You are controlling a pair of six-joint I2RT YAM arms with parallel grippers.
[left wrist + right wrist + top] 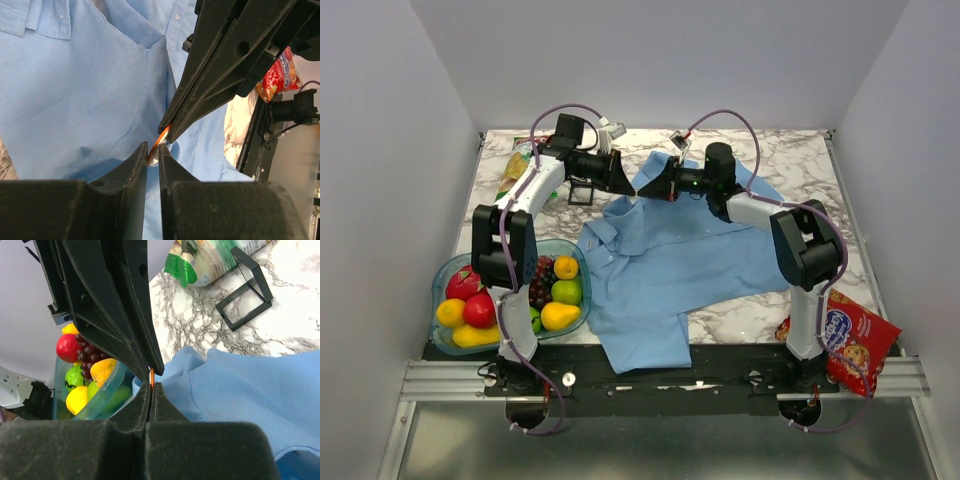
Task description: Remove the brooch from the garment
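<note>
The light blue shirt (pixel 680 260) lies spread on the marble table, its far-left part raised toward the grippers. It also shows in the left wrist view (pixel 90 85) and the right wrist view (pixel 250 400). The brooch (pixel 155 148) is a thin disc with an orange rim, seen edge-on (pixel 151 376). My left gripper (pixel 631 187) and right gripper (pixel 646 189) meet tip to tip above the shirt. Both pinch the brooch from opposite sides. I cannot tell whether the brooch still touches the cloth.
A clear blue bowl of fruit (pixel 445 275) stands at the near left, beside the shirt (pixel 107 390). A green snack bag (pixel 520 165) and a small black frame (pixel 581 193) lie at the far left. A red cookie bag (pixel 855 340) lies at the near right edge.
</note>
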